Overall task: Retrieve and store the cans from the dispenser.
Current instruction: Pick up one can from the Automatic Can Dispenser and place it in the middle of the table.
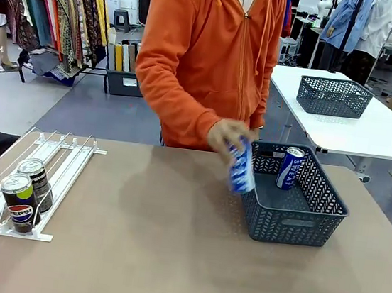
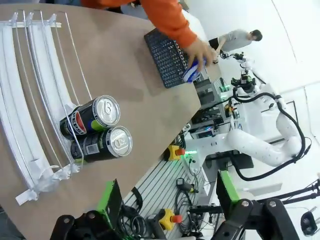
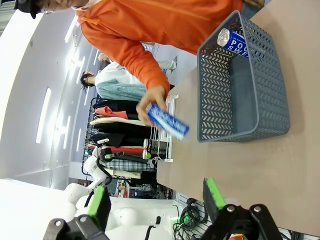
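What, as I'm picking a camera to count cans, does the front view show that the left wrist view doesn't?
Front view: a blue-and-white POCARI SWEAT drink can standing inside the dark blue-grey lattice plastic basket. Left wrist view: the left claw, open. Both: the flat white rail dispenser holding two black Pepsi cans, and the person's hand holding another blue can at the basket's edge.

Cans (image 1: 21, 200): glossy printed metal, bright silver tops. Dispenser (image 1: 71, 163): smooth white plastic, thin wire rails. Basket (image 1: 294, 219): matt blue-grey lattice plastic. Desk (image 1: 147, 255): matt, smooth, brown. Hoodie (image 1: 192, 60): orange cloth.
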`<move>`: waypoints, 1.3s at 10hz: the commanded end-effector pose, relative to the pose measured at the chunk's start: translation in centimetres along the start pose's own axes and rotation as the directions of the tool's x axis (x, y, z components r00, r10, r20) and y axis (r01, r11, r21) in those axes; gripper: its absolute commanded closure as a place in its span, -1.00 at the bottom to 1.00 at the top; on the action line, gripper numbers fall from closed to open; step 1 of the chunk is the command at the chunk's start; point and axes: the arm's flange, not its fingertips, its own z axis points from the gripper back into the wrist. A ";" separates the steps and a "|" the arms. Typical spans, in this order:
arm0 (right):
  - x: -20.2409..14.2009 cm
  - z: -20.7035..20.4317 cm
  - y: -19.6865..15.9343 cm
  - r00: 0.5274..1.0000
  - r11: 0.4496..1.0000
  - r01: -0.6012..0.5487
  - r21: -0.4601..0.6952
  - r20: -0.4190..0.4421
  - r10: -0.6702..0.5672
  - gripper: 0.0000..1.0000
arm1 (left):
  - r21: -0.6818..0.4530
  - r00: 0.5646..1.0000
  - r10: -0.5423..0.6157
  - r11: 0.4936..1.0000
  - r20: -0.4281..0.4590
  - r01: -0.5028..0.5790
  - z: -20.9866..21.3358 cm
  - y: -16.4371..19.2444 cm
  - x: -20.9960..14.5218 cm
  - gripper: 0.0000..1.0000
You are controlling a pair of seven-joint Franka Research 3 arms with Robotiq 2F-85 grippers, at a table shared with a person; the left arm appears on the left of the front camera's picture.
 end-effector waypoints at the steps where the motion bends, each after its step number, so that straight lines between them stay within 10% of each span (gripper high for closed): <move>1: 0.3 -0.1 0.4 1.000 1.000 -0.008 0.024 0.015 0.007 -1.00 | -0.005 1.000 0.014 1.000 0.000 -0.014 0.1 -0.1 -0.4 -1.00; 6: 0.3 -0.1 0.4 1.000 1.000 -0.008 0.024 0.015 0.007 -1.00 | 0.002 1.000 0.007 1.000 0.003 -0.007 0.1 0.2 -0.2 -1.00; 9: 0.3 -0.1 0.4 1.000 1.000 -0.008 0.024 0.015 0.007 -1.00 | 0.491 0.928 0.093 0.865 -0.360 0.104 -8.2 -9.3 1.6 -1.00; 13: 0.3 -0.1 0.4 1.000 1.000 -0.008 0.024 0.015 0.007 -1.00 | 0.717 0.914 0.252 0.694 -0.317 0.057 -19.1 -12.4 3.8 -1.00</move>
